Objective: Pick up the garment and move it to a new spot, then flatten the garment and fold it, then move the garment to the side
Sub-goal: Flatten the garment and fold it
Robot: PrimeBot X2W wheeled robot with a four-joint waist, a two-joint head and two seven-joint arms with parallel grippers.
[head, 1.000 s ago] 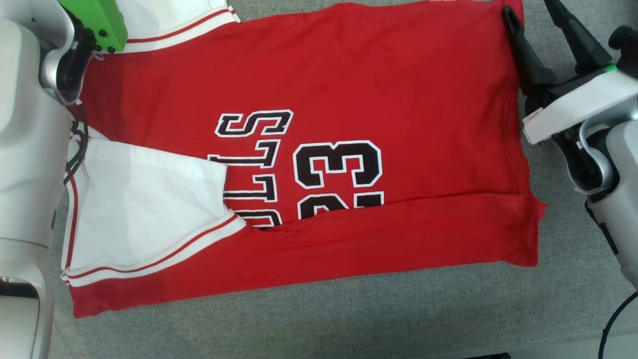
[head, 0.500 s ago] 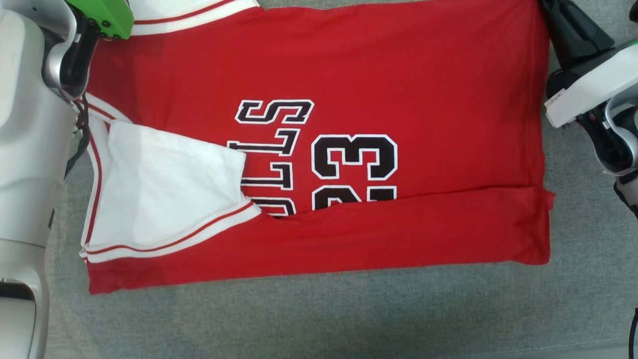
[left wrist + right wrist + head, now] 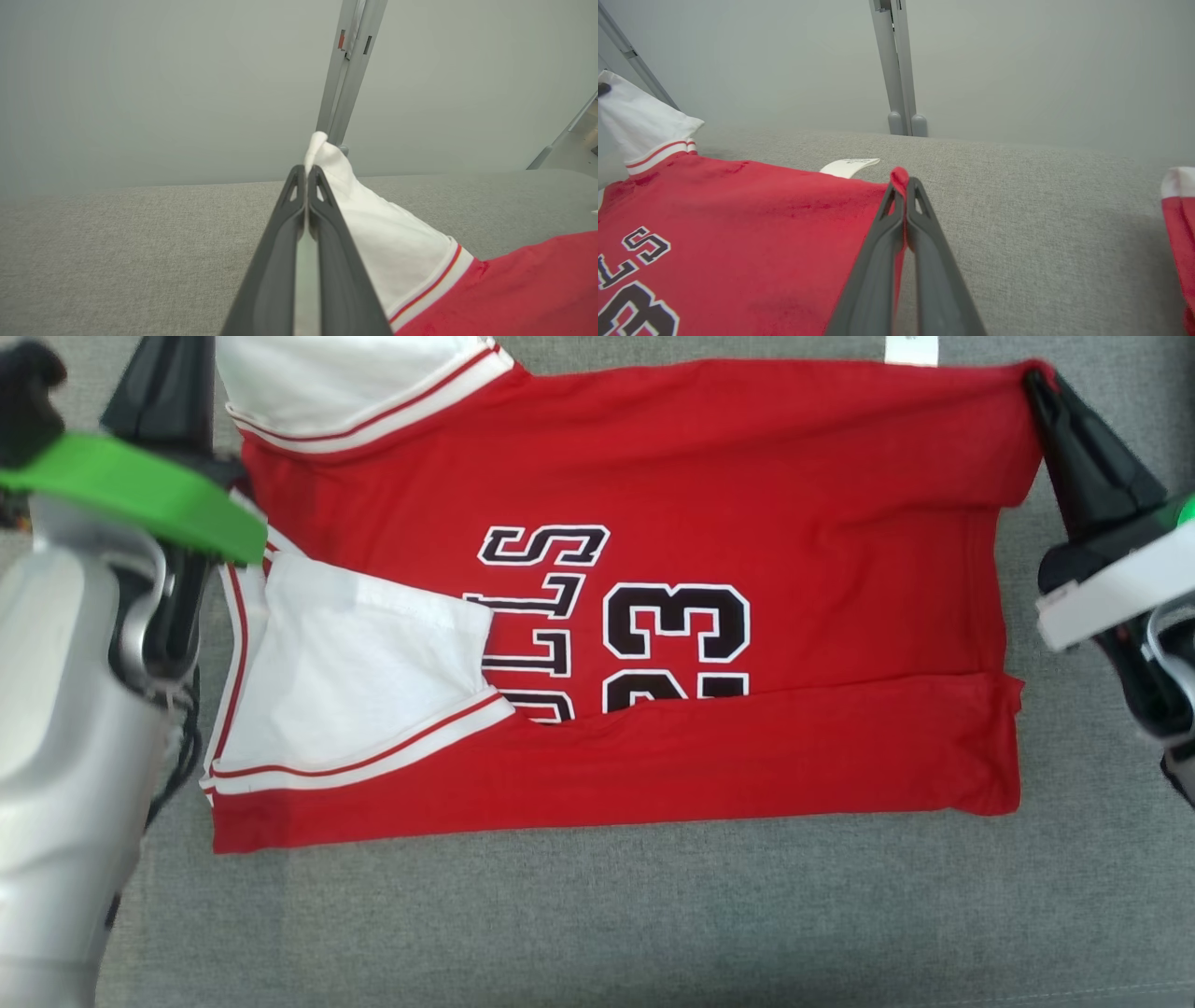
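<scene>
Two grippers: both clamped on the jersey (image 3: 709, 467), one at each far corner.
Left gripper (image 3: 306, 171): fingers pressed together on the tip of the far white sleeve (image 3: 373, 219). A nub of white cloth pokes out past the tips. In the left wrist view the sleeve drapes away to the right of the fingers.
Right gripper (image 3: 905, 183): fingers pinched on the far red hem corner. A small red fold shows just above the tips.
Jersey: red, with white sleeves trimmed in red and a black "23" and lettering facing up. It lies on the grey pad (image 3: 597, 915), spread between the two arms.
Far edge: stretched between the two grippers and raised a little at both held corners. Creases run from the right corner toward the middle.
Near edge: a red strip is folded up over the body and covers the lower part of the numerals and letters. The fold lies flat.
Near sleeve (image 3: 355, 681): white, folded in over the red, its cuff touching the lettering.
Tag (image 3: 910, 349): white, sticking out past the far edge near the right gripper, flat on the pad.
Post (image 3: 901, 70): grey upright behind the pad, against a pale wall.
Red cloth (image 3: 1178, 219): at the right edge of the right wrist view, with a white band. I cannot tell what it belongs to.
</scene>
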